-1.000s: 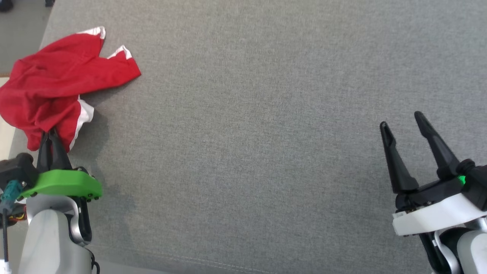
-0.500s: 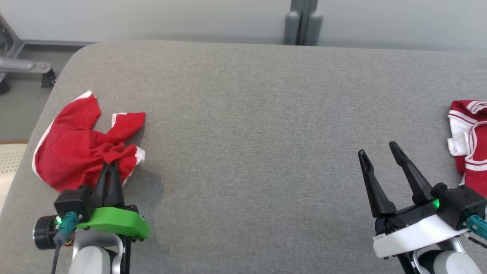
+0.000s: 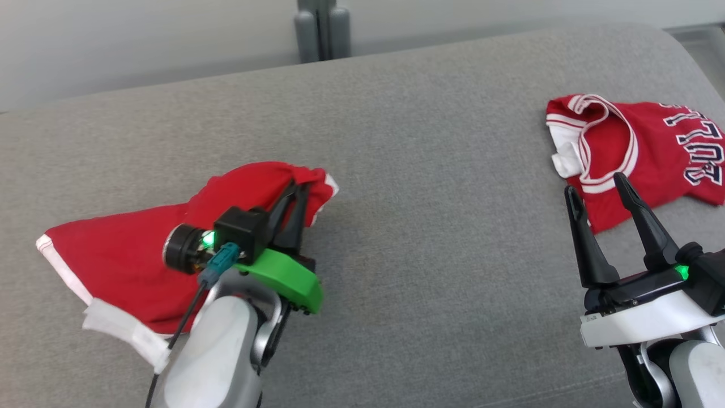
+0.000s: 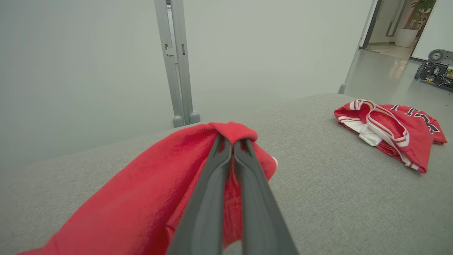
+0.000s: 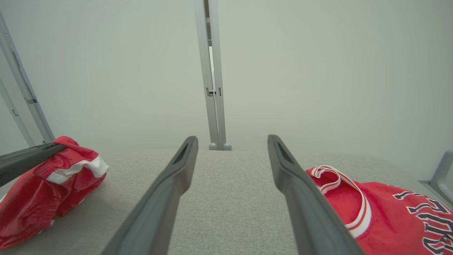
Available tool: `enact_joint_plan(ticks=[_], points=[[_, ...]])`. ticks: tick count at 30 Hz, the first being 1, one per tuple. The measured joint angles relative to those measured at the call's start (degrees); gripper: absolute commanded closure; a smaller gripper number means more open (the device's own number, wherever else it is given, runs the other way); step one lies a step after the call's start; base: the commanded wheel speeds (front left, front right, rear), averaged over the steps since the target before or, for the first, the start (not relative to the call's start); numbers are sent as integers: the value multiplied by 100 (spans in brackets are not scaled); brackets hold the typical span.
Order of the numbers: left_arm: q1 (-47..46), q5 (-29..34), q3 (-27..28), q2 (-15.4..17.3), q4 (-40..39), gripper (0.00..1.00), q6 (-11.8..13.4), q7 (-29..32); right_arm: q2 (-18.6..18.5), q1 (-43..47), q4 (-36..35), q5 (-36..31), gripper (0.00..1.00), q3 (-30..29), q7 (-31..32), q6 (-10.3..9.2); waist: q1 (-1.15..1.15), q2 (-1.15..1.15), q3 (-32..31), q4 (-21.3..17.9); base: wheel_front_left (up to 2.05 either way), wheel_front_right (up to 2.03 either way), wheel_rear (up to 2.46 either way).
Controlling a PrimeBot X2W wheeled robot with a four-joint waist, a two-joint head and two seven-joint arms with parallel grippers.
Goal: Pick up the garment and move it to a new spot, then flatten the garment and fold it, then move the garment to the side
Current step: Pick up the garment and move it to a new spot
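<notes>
Garment (image 3: 130,266) now lies nearer tabletop (image 3: 425,238) centre, off its 9 o'clock edge, clamped in left hand (image 3: 300,190); right hand (image 3: 593,184) spread, empty. Flattening, folding, side-move remain.

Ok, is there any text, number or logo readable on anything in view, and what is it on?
"ULL": dark outlined block letters on the jersey, head view. The letter before them is creased and unclear, and the rest runs over the jersey's folded far edge.
The same lettering in the left wrist view is too small and cut off to read; in the right wrist view it is large and partly readable.
Shorts: no text seen.
</notes>
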Motion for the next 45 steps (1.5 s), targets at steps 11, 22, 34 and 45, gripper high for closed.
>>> enact_joint_plan(ticks=[11,22,34,45], points=[[-795,-806,-1802,-18,627,87,90,-244,250,-148,563,168,0,-132,-350,1,0,0,985,-760,0,0,0],[-839,-1014,-2052,-12,55,0,611,-703,110,-110,710,151,0,-122,-280,1,0,0,1058,-853,0,0,0],[734,-1013,-385,902,-869,0,1635,-728,127,385,555,136,0,-102,101,0,0,0,319,-206,0,0,0],[1907,-1044,275,1213,-1024,0,1830,-730,226,739,486,104,0,-66,297,1,0,0,-403,343,0,0,0]])
